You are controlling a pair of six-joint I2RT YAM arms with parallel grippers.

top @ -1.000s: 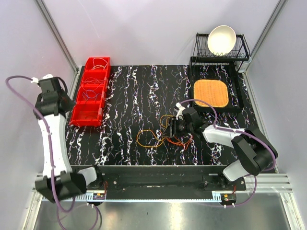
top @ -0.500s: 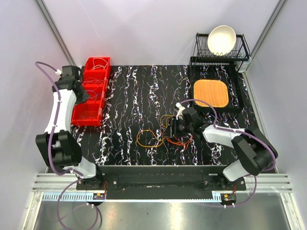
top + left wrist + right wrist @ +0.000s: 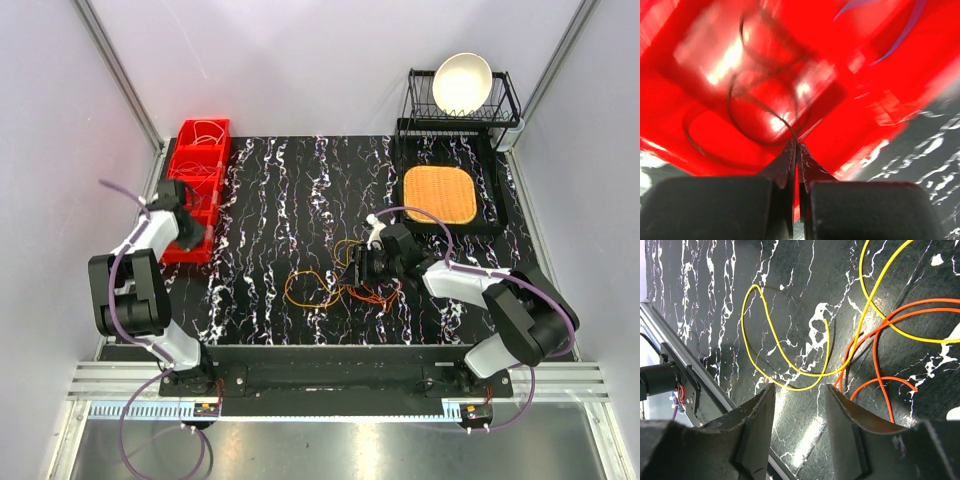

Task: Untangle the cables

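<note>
Since a second ago the left arm has swung down from the upper left, and the left claw (image 3: pixel 190 232) now sits over the nearest of the red bins (image 3: pixel 200 147) at the left of the frame. Its blurred wrist view shows the fingers pressed together. A thin dark loop (image 3: pixel 730 102) lies in the bin and meets their tips; whether it is pinched I cannot tell. The farthest bin holds pale loops (image 3: pixel 207 128).

The cables (image 3: pixel 325 283) lie at lower centre, with the right claw (image 3: pixel 360 270) unmoved at their right edge. Only the right wrist view shows its jaws half apart, holding nothing. A yellow cable (image 3: pixel 790 367) lies just ahead of them, and orange cables (image 3: pixel 890 315) are at right.
</note>
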